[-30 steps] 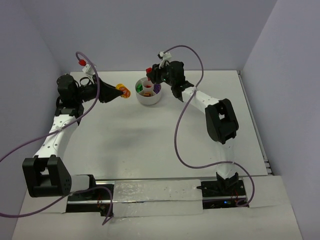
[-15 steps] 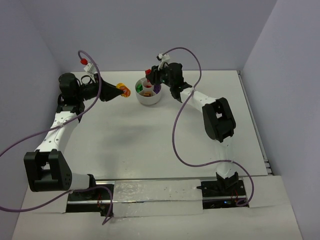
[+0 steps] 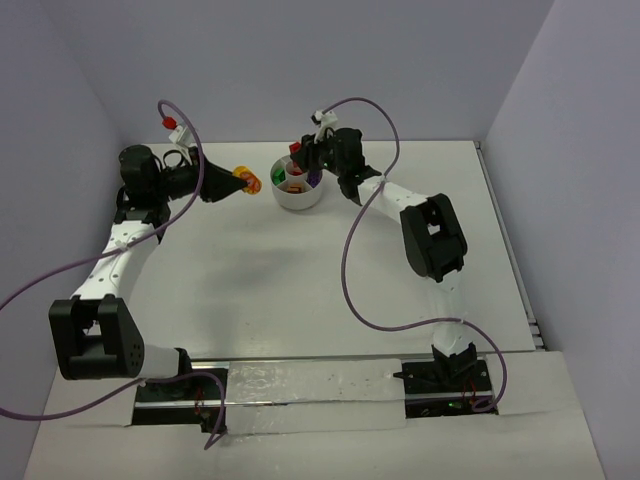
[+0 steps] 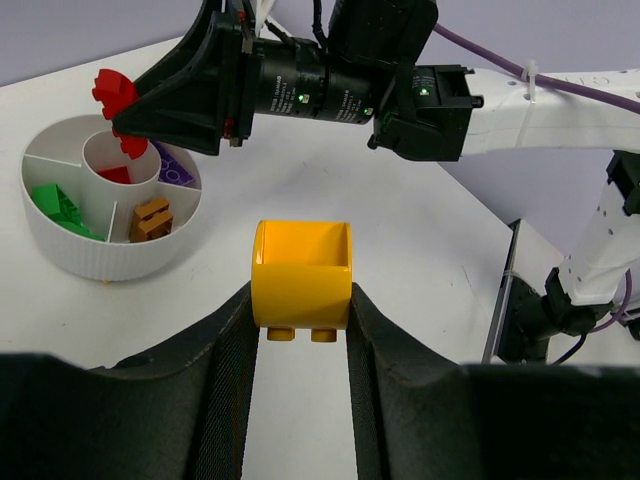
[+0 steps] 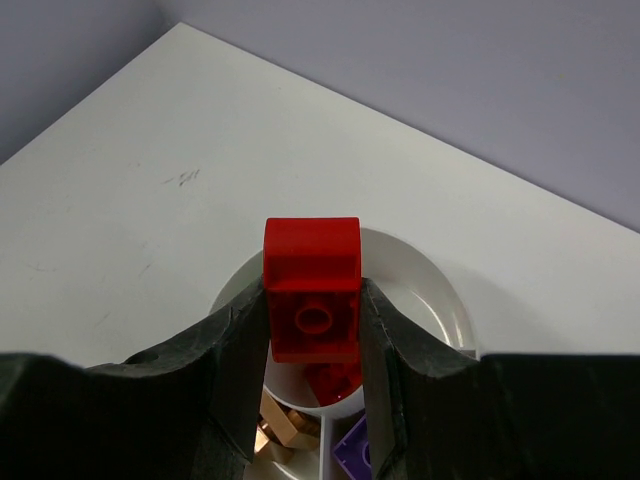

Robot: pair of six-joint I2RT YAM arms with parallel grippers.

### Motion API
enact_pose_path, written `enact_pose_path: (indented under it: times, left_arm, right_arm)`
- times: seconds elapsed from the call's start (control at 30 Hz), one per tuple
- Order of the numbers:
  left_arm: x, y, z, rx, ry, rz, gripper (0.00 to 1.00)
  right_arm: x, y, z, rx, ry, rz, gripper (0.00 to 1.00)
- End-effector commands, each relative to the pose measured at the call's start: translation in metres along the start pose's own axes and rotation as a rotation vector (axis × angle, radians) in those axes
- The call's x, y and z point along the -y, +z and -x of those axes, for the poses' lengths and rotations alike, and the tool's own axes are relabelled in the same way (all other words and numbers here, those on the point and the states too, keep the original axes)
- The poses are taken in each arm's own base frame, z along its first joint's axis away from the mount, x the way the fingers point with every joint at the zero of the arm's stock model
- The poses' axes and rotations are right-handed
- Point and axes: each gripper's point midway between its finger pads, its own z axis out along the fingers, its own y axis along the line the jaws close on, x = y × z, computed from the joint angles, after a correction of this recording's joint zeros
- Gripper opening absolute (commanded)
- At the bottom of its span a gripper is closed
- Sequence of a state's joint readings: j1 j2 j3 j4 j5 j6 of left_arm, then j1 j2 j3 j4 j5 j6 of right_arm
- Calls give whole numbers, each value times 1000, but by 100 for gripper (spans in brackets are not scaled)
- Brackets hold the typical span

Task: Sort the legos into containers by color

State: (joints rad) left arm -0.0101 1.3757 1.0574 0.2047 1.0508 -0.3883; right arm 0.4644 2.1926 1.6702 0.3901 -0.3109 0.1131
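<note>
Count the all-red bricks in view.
2. A held brick sits in the right jaws over the bowl; a loose brick lies in the centre well. Others may be hidden beneath it.

In the right wrist view the right arm's jaws and the red brick (image 5: 311,285) between them cover most of the white bowl (image 5: 425,290). A purple brick (image 5: 352,455) is cut by the bottom edge; an orange-brown brick (image 5: 287,430) lies half behind a jaw. In the left wrist view the left arm's jaws hide the yellow brick's (image 4: 300,265) lower sides. From above, the bowl's contents are small but can be told apart by colour.
</note>
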Motion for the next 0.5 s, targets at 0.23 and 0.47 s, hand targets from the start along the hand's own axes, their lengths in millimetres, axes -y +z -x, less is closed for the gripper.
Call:
enact_pose_path:
  times: [0.23,0.47]
  left_arm:
    - [0,3,27,34,71,-11,0]
    - [-17,9,47,67,95,47,0]
  right_arm:
    - [-12,3,28,62,-38,43,86]
    - [-23,-10,62,93,7,61,88]
